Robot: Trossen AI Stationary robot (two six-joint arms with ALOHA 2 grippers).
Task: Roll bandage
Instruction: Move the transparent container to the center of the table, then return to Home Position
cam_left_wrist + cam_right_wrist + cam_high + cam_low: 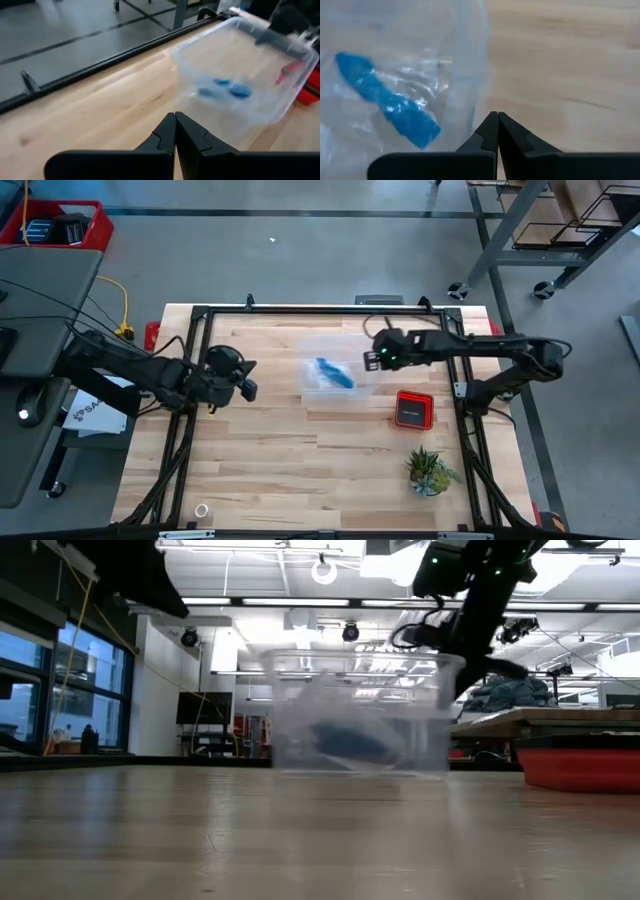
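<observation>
A bright blue soft fabric bandage (335, 373) is seen lying inside a clear rectangular plastic box (312, 348), which stands on the light wooden bench (300, 470) near the middle of its far edge. Crinkled clear plastic (427, 75) is seen around the bandage in the right wrist view; whether it is wrapped in it cannot be told. The bandage lies loose, slanted, not gripped by anything. The left gripper (250, 379) is held over the left part of the bench, apart from the box, its two dark fingers (165, 135) pressed together and clenched on nothing. The right gripper (371, 358) is held just beside the box's right wall, raised above the bench as shown in the low view, its fingers (487, 132) likewise pressed together with nothing between them. A small red-and-black square device (413, 409) is placed right of the box, towards the bench's right edge. A small potted green plant (430, 470) is found near the near right corner. A small white ring-shaped object (202, 511) is seen near the near left corner. A black metal frame (300, 310) runs along the far edge.
</observation>
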